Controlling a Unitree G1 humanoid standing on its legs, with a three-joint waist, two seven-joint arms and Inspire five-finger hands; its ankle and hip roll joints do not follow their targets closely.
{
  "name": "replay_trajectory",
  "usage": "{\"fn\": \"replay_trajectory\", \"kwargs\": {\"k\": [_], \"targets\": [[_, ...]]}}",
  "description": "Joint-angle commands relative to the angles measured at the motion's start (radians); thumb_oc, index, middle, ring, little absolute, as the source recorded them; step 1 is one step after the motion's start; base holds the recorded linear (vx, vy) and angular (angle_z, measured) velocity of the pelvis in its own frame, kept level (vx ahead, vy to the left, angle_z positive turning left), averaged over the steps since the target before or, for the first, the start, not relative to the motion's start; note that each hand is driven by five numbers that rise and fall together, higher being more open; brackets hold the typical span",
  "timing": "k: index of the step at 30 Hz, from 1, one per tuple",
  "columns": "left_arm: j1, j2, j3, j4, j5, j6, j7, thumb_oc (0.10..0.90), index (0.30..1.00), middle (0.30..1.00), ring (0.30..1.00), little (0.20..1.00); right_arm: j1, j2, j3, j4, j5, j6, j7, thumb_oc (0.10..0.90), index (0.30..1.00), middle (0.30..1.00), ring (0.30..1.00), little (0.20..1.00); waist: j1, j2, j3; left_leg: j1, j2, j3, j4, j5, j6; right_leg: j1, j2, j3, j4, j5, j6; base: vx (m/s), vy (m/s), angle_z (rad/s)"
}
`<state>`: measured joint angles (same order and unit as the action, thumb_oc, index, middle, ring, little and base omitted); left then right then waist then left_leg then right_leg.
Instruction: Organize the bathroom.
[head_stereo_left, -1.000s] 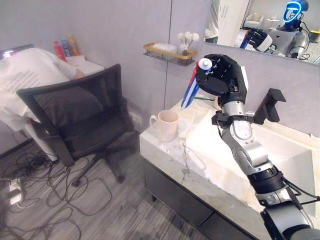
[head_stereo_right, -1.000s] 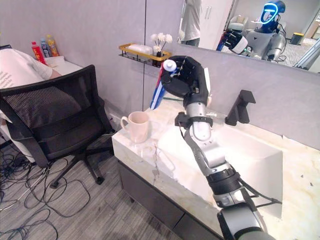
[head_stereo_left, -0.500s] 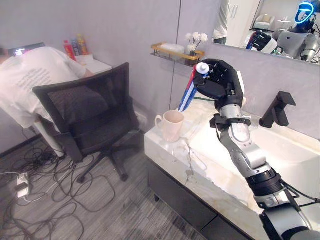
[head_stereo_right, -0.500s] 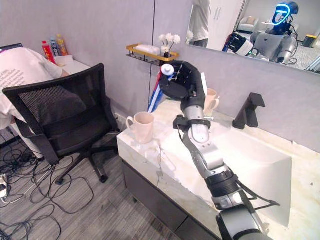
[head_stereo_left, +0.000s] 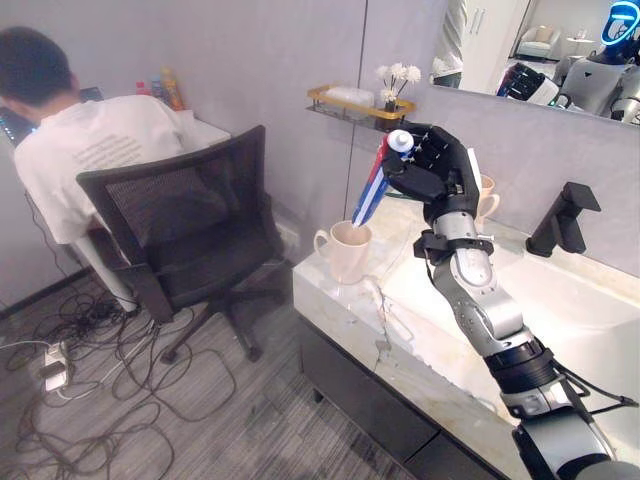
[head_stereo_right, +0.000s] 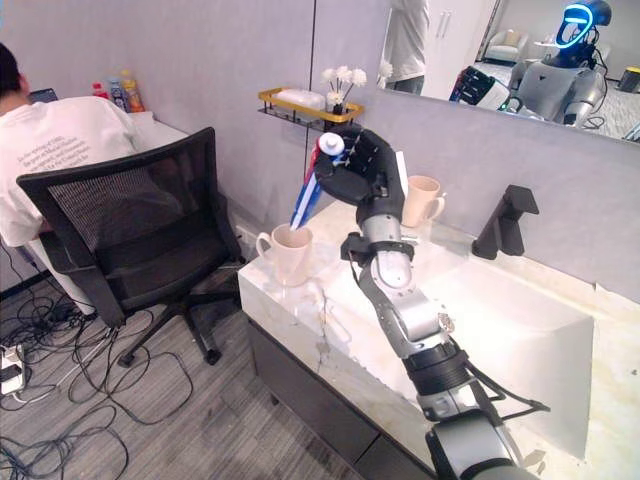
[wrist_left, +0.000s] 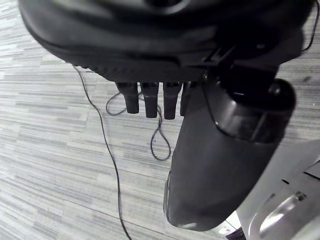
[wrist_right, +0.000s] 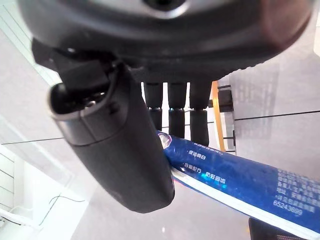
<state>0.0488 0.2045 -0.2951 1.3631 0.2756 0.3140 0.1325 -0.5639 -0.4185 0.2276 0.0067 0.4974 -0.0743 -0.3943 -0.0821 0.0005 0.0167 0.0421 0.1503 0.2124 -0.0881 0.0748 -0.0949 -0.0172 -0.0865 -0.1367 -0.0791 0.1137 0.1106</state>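
Holding: my right hand (head_stereo_left: 440, 165) has its fingers and thumb curled tight around a toothpaste tube (head_stereo_left: 369, 187), blue, red and white with a white cap at the top.
Tube position: it hangs tilted in the air, cap end up in the hand, its lower end just above the mouth of a cream mug (head_stereo_left: 347, 251).
Mug: it stands upright near the left corner of the marble counter (head_stereo_left: 340, 310), handle pointing away from the sink.
Second mug: a similar cup (head_stereo_right: 423, 199) sits by the wall behind my raised arm.
Sink: a white basin (head_stereo_right: 520, 320) lies to the right of the mug, with a black faucet (head_stereo_left: 566, 217) at its back.
Shelf: a gold wall rack (head_stereo_left: 345, 102) holds a small vase of white flowers (just behind the tube from my angle).
Left hand: my left hand (wrist_left: 150, 97) hangs over grey plank floor, fingers relaxed, holding nothing.
Room: a person in a white shirt (head_stereo_left: 90, 150) sits at a desk, with a black mesh chair (head_stereo_left: 185, 235) between that person and the counter.
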Motion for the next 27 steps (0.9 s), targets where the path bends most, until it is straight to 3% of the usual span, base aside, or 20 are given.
{"fn": "replay_trajectory", "kwargs": {"k": [1, 12, 19, 27], "targets": [[0.0, 0.079, 0.027, 0.057, -0.013, 0.058, 0.013, 0.8, 0.9, 0.9, 0.9, 0.9, -0.173, 0.048, -0.076, -0.015, 0.006, -0.165, -0.004, 0.4, 0.3, 0.3, 0.3, 0.3, 0.007, -0.058, -0.004, 0.015, -0.075, -0.004, 0.077, -0.12, 0.057, 0.009, 0.041, 0.075, 0.117, -0.132, 0.019, 0.0, 0.0, 0.0], [0.007, 0.079, 0.019, 0.05, -0.033, 0.065, 0.008, 0.8, 0.9, 0.9, 0.9, 0.9, -0.178, 0.052, -0.066, -0.005, 0.009, -0.16, -0.019, 0.4, 0.3, 0.3, 0.3, 0.3, 0.013, -0.052, 0.001, 0.009, -0.067, -0.012, 0.083, -0.113, 0.051, 0.009, 0.046, 0.069, 0.125, -0.139, 0.013, 0.01, -0.003, 0.01], [-0.015, 0.076, -0.032, -0.052, -0.071, 0.2, -0.032, 0.8, 0.9, 0.9, 0.9, 0.9, -0.195, 0.024, -0.089, -0.038, 0.038, -0.096, -0.022, 0.4, 0.3, 0.3, 0.3, 0.3, 0.016, -0.038, 0.0, 0.008, -0.064, -0.018, 0.079, -0.11, 0.054, 0.007, 0.049, 0.074, 0.134, -0.146, 0.015, 0.04, 0.0, 0.07], [-0.052, 0.063, -0.055, -0.061, -0.092, 0.246, -0.036, 0.8, 0.9, 0.9, 0.9, 0.9, -0.217, 0.022, -0.088, -0.083, 0.06, -0.028, -0.053, 0.4, 0.3, 0.3, 0.3, 0.3, 0.006, -0.042, 0.003, 0.003, -0.06, -0.015, 0.091, -0.115, 0.056, 0.002, 0.048, 0.079, 0.145, -0.152, 0.011, 0.0, -0.001, 0.01]]}}
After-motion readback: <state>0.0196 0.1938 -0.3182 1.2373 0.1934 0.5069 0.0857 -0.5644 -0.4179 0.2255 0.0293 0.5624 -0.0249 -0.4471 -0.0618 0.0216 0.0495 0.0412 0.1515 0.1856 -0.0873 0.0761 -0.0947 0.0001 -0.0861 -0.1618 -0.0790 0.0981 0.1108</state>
